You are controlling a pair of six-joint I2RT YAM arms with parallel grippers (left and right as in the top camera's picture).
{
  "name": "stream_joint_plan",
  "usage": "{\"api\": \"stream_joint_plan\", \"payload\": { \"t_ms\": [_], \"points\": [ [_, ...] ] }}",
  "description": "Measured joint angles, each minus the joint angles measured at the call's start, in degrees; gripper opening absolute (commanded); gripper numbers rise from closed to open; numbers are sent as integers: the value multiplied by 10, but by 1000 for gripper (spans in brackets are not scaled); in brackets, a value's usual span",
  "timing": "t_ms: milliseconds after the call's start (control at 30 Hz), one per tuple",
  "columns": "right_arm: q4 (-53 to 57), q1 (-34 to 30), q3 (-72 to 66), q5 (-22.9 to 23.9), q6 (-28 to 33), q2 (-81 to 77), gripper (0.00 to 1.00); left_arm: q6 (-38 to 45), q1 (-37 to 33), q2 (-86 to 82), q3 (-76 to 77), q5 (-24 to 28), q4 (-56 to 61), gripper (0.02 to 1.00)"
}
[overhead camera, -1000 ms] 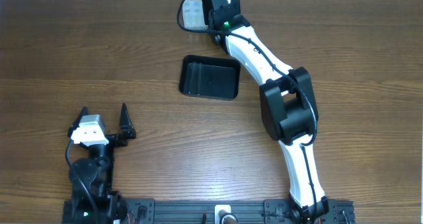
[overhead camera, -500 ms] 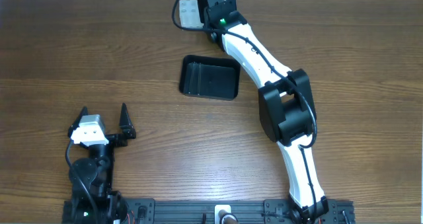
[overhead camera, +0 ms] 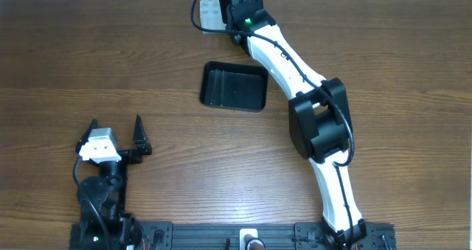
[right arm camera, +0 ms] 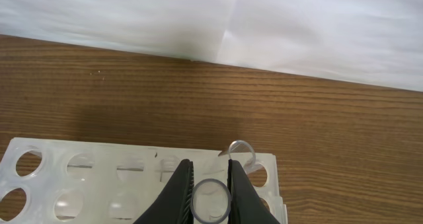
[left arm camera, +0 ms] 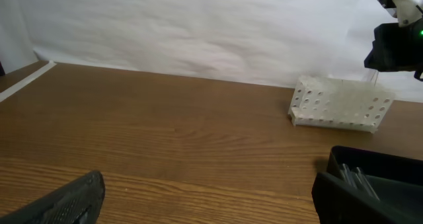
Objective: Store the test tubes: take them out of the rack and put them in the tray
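Observation:
The clear plastic rack (overhead camera: pixel 212 15) stands at the far edge of the table, also seen from the side as rack (left arm camera: pixel 340 104). In the right wrist view my right gripper (right arm camera: pixel 211 184) is directly above the rack (right arm camera: pixel 79 178), its black fingers closed around the open rim of a clear test tube (right arm camera: pixel 211 201); a second tube rim (right arm camera: pixel 241 148) stands just behind. The black tray (overhead camera: pixel 234 86) lies nearer the middle, and in the left wrist view the tray (left arm camera: pixel 390 168) holds a few clear tubes (left arm camera: pixel 357 179). My left gripper (overhead camera: pixel 116 134) rests open at the near left, empty.
A white backdrop (left arm camera: pixel 198 26) rises behind the table's far edge. White tape (left arm camera: pixel 26 78) marks the table's left side. The right arm (overhead camera: pixel 295 73) stretches diagonally past the tray's right side.
The right gripper has shifted slightly farther up and left over the rack. The left arm has stayed where it was.

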State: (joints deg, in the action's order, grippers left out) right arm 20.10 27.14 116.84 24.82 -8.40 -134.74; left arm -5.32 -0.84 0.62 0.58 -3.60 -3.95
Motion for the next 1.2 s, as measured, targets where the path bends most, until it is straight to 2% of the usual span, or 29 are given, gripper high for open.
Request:
{"api": "stream_joint_plan", "payload": {
  "t_ms": [500,767,967,1200],
  "points": [
    [36,3,2,0,3,104,82,0,0,0,0,0,0,998],
    [121,15,4,0,-2,155,84,0,0,0,0,0,0,998],
    [245,38,5,-9,-63,178,82,0,0,0,0,0,0,996],
    [391,45,5,-75,-160,190,82,0,0,0,0,0,0,998]
  ]
}}
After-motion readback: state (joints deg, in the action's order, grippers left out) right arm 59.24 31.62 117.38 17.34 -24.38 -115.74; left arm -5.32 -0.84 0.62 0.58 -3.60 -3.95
